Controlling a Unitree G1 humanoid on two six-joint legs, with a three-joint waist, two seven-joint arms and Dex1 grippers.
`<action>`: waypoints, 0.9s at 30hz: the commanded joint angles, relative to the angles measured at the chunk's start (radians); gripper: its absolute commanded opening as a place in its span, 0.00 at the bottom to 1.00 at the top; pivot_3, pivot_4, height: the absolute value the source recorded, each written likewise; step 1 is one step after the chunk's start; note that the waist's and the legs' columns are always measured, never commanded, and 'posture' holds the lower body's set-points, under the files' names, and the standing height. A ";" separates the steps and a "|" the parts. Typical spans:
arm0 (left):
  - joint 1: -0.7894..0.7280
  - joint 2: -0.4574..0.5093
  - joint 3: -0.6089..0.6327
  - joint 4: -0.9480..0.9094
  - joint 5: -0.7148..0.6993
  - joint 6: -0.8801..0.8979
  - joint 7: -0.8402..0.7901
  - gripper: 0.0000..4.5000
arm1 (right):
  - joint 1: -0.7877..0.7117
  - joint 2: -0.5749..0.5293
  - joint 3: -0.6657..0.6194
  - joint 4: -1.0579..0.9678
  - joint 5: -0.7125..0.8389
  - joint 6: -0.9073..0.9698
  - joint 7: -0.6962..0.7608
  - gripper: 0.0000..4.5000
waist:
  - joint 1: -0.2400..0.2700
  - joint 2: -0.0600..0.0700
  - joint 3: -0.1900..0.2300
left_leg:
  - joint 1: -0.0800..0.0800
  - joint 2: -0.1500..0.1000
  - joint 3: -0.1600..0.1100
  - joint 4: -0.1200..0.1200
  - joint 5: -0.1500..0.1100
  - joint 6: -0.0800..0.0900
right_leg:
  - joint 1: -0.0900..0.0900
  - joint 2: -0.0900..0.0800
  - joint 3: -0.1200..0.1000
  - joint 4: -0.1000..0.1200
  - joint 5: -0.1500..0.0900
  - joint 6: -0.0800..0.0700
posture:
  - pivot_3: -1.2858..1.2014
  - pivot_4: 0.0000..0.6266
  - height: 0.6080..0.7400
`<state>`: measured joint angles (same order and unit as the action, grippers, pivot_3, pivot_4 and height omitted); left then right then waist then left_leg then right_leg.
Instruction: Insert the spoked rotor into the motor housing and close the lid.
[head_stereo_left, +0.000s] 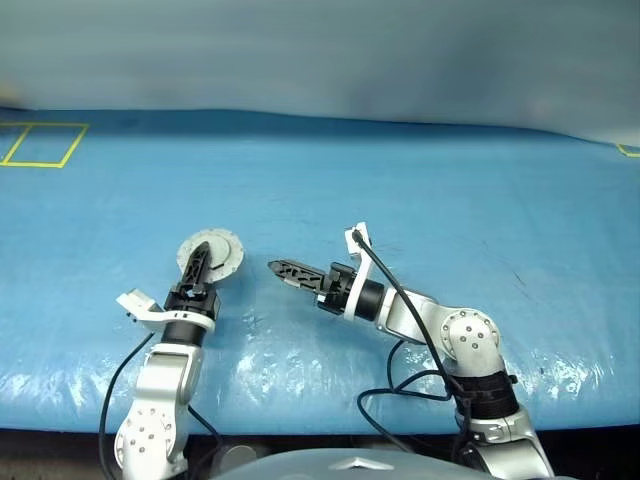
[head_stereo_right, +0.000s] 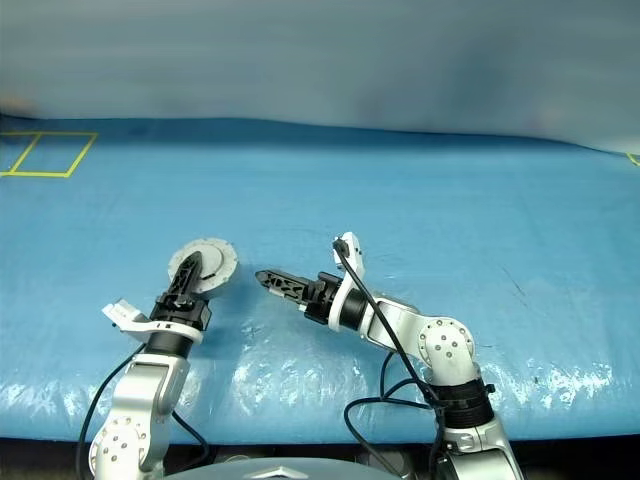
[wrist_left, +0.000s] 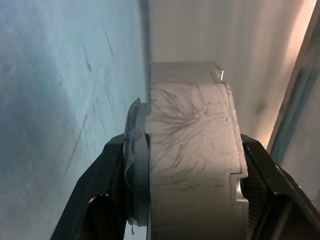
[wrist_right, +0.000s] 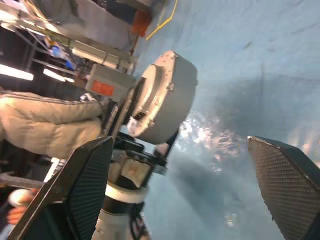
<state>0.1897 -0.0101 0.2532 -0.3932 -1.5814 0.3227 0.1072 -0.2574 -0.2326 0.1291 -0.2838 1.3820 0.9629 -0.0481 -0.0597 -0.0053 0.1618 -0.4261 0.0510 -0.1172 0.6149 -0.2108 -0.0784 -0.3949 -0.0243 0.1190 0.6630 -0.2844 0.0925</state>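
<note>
Motor housing: the motor housing (head_stereo_left: 211, 254) is being held up over the blue table cover (head_stereo_left: 420, 200), left of centre and near the front, with a round flat face turned upward.
Left gripper: the left gripper (head_stereo_left: 201, 262) is clamping its fingers (wrist_left: 90, 200) on the housing's two flat faces.
Right gripper: the right gripper (head_stereo_left: 288, 271) is hanging just beside the housing, pointing at it, with its fingers (wrist_right: 87, 175) spread wide and holding nothing.
Open room: bare blue cover is stretching away behind and to the right of both grippers.
Edges: yellow tape lines (head_stereo_left: 40, 145) are marking the far left corner; the near edge is running just below the arms.
Right wrist view: a person's pale sleeve (wrist_right: 45, 125) is showing beyond the table.
</note>
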 joint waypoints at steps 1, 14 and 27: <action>-0.112 0.062 0.053 0.065 0.005 0.014 -0.022 0.52 | -0.008 -0.066 0.055 -0.077 -0.168 -0.016 0.103 1.00 | 0.002 0.000 0.000 | 0.000 0.000 0.000 0.000 0.000 0.000 | 0.000 0.000 0.000 0.000 0.000 0.000 | 0.52 0.24 1.00; -0.441 0.213 0.170 0.461 0.177 0.058 -0.090 0.52 | 0.061 -0.127 0.189 -0.171 -0.778 -0.247 0.127 1.00 | 0.003 -0.001 0.000 | 0.000 -0.001 -0.001 0.000 0.003 -0.005 | 0.000 0.000 -0.001 0.000 0.001 0.001 | 0.52 0.24 1.00; -0.874 0.255 0.203 1.020 0.431 0.084 -0.229 0.52 | 0.168 -0.098 0.241 -0.186 -1.121 -0.404 0.150 1.00 | 0.008 -0.006 0.002 | -0.001 -0.002 -0.002 0.000 0.005 -0.006 | 0.000 0.000 -0.002 0.000 0.001 0.002 | 0.52 0.24 1.00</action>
<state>-0.6255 0.2304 0.4435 0.6021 -1.1796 0.4108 -0.0660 -0.0964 -0.3397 0.3834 -0.4307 0.2809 0.5780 0.0917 -0.0521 -0.0110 0.1643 -0.4267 0.0492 -0.1192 0.6147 -0.2058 -0.0845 -0.3946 -0.0249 0.1176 0.6630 -0.2833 0.0942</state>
